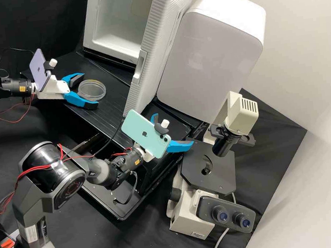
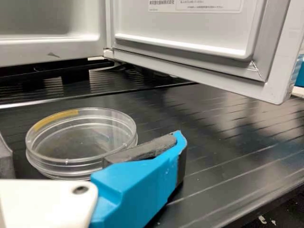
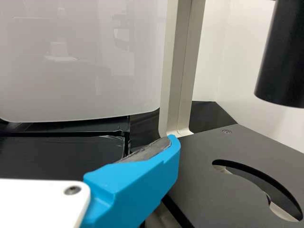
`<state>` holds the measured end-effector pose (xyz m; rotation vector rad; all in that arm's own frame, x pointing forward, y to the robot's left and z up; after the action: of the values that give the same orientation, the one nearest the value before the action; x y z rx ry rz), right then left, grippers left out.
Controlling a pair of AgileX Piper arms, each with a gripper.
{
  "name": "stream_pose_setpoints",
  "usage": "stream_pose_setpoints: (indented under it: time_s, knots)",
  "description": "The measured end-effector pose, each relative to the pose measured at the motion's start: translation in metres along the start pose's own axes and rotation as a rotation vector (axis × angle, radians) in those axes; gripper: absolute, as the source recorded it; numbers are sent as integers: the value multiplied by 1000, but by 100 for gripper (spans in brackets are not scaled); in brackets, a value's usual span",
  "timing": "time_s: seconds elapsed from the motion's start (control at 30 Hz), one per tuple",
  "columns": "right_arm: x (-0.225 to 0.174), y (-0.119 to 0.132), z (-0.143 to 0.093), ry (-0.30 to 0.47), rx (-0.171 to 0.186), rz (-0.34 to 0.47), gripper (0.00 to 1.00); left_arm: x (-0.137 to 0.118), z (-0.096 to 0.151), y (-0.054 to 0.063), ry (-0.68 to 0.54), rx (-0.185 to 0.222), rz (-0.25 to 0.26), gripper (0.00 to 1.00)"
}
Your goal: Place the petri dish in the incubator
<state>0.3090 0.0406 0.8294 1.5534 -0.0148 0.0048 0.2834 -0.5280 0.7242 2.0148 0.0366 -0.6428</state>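
Observation:
The clear petri dish, lid on, rests on the black ribbed platform in front of the white incubator. The incubator door hangs open and its cavity is bare. My left gripper is open, low over the platform, with one blue finger on each side of the dish and a gap to both. My right gripper is open and holds nothing, hovering at the edge of the microscope stage; one of its blue fingers shows up close.
A microscope stands front right, its black lens tube above the stage. A large white housing rises just right of the open door. Black cloth covers the bench around the platform. Red wires trail near the left arm.

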Motion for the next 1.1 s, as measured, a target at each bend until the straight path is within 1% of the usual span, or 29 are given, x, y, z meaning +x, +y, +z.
stream_pose_setpoints:
  time_s: [0.37,0.4,0.6,0.83,1.1]
  knots:
    - [0,0,0,0,0,0,100,6,-1,0,-4,0,7,100]
    - [0,0,0,0,0,0,100,6,-1,0,-5,0,9,0]
    - [0,0,0,0,0,0,100,6,-1,0,-5,-2,11,0]
    - [0,0,0,0,0,0,100,6,-1,0,0,15,14,0]
    - [0,0,0,0,0,0,100,6,-1,0,0,15,14,0]
